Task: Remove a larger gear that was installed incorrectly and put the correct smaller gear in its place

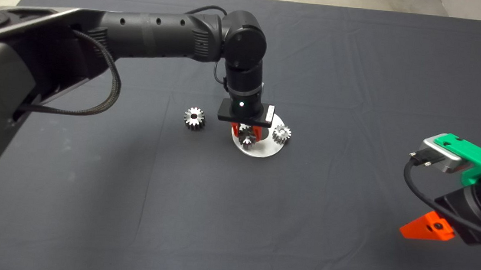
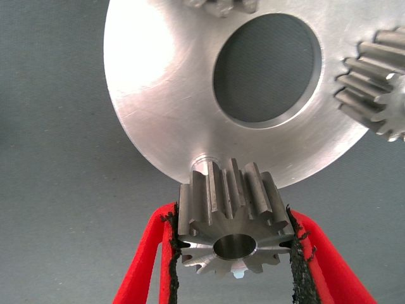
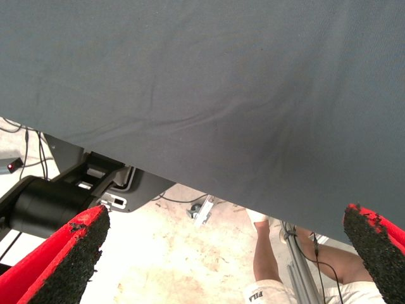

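The smaller gear [image 2: 233, 231], with its chunky straight teeth and wide dark centre hole, sits clamped between the black pads of my left gripper [image 1: 247, 132], one red finger [image 2: 147, 253] pressed against each flank of the teeth. I hold it at the edge of the round aluminium plate [image 2: 158, 107], right by a small peg near the rim; I cannot tell whether the gear touches the plate or hangs just above it. The plate has a large round opening [image 2: 267, 68] in its middle through which the dark mat [image 1: 302, 227] shows. Another steel gear [image 1: 281, 134] stands at the plate's right edge in the head view, and the wrist view catches the teeth of a further gear at the plate's far rim. The larger gear [image 1: 194, 118], finer-toothed with a small dark centre hole, lies on the mat by itself, off to the left of the plate and apart from it. My right gripper [image 3: 221, 253] waits at the lower right of the mat with its fingers spread wide and nothing between them; past the mat's edge its camera sees the floor and a person's legs [image 3: 272, 259].
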Controlling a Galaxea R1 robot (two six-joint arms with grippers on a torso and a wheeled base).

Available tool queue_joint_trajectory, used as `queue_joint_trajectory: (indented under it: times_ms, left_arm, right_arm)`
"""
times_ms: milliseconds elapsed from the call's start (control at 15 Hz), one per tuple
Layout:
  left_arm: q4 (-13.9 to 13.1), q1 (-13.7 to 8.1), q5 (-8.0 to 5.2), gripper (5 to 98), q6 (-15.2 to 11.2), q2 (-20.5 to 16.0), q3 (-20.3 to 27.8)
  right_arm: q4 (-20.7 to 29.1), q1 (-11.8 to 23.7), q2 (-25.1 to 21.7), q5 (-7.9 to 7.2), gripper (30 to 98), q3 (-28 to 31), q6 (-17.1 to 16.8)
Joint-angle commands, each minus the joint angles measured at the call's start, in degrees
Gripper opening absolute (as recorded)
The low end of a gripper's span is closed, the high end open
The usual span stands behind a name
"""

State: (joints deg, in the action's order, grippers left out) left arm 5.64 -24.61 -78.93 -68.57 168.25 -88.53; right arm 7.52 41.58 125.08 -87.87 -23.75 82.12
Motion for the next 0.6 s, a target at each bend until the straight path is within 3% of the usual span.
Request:
queue_joint_trajectory:
  times_ms: [0,533]
  left_arm:
    - [-1.25,-0.97,0.45,32.9,-0.33,0.26,-0.14]
    - [-1.16,-0.88,-0.48,32.9,-0.42,0.2,-0.22]
  right_arm:
    - [1.79,0.81,-0.13,-6.24,97.7,0.3,-0.03]
    - [1.79,0.83,-0.22,-6.17,97.7,0.3,-0.03]
